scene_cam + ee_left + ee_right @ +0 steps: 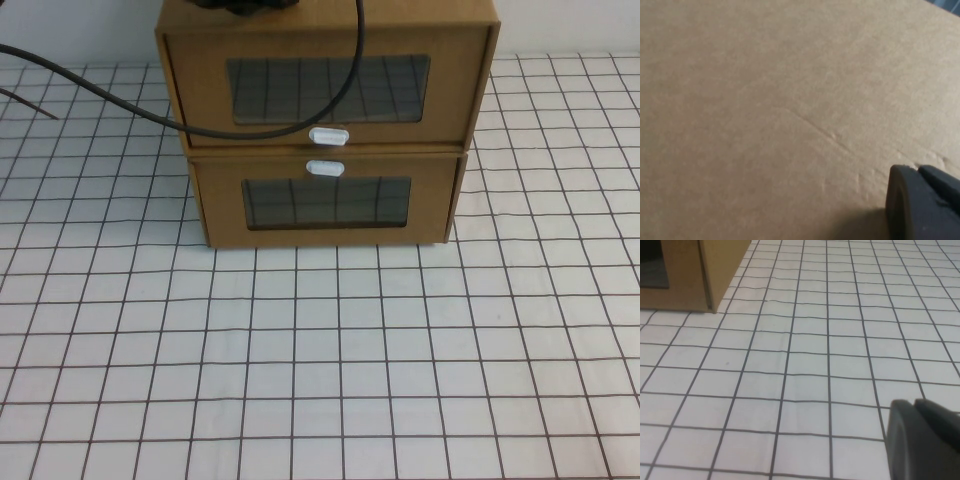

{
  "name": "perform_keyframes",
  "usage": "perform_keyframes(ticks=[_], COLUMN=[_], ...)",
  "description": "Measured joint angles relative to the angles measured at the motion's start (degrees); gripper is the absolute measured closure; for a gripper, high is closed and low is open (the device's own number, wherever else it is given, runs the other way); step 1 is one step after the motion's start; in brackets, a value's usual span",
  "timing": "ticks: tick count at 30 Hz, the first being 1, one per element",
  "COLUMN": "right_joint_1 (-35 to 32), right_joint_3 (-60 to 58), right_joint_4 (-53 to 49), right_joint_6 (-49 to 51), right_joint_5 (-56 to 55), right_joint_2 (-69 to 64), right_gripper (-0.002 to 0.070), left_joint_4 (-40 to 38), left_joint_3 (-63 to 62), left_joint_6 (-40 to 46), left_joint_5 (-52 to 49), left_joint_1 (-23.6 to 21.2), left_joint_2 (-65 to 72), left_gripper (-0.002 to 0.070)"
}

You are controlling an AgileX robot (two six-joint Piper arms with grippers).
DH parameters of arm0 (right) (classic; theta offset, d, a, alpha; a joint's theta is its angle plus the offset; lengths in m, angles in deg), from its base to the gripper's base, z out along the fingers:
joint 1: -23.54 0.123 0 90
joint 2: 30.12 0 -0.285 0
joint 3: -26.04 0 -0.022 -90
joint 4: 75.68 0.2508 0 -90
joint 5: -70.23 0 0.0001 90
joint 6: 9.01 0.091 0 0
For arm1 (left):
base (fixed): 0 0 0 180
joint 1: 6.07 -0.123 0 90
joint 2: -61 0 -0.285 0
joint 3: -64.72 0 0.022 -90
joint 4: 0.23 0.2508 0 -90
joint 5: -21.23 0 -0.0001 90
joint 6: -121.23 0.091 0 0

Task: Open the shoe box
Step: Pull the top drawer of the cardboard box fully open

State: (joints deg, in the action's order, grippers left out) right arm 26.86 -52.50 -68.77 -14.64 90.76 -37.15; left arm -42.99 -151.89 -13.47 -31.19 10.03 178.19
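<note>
Two brown cardboard shoe boxes are stacked at the back of the table, the upper box (200, 75) on the lower box (220, 205). Each front has a dark window and a white handle: upper handle (329, 135), lower handle (325, 168). Both fronts look shut. A dark part of my left arm (245, 5) shows over the upper box's top. My left gripper (918, 169) is shut, close against plain cardboard (765, 100). My right gripper (914, 404) is shut and holds nothing, low over the table to the right of the lower box's corner (715, 265); the high view does not show it.
A black cable (352, 70) hangs from the left arm across the upper box's window and runs off to the left. The table (320, 360) is covered by a white cloth with a black grid.
</note>
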Motion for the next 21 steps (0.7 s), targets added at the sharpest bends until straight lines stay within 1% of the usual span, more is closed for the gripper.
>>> perform_keyframes(ticks=[9,12,14,19,21], right_joint_1=[0.0,0.0,0.0,0.0,0.0], right_joint_3=[0.0,0.0,0.0,0.0,0.0], right_joint_4=[0.0,3.23,9.76,31.04,35.54], right_joint_6=[0.0,0.0,0.0,0.0,0.0], right_joint_5=[0.0,-2.41,-6.7,-16.61,-19.16], right_joint_2=[0.0,0.0,0.0,0.0,0.0], right_gripper=[0.0689,0.069,0.0689,0.0689,0.0689], left_joint_4=[0.35,0.35,0.35,0.35,0.35], left_joint_3=[-0.12,-0.22,-0.22,-0.43,-0.43], left_joint_6=[0.0,0.0,0.0,0.0,0.0], left_joint_5=[-0.55,-0.77,-0.91,-1.27,-1.38], left_joint_1=[0.0,0.0,0.0,0.0,0.0], left_joint_2=[0.0,0.0,0.0,0.0,0.0], left_gripper=[0.0677,0.0677,0.0677,0.0677,0.0677])
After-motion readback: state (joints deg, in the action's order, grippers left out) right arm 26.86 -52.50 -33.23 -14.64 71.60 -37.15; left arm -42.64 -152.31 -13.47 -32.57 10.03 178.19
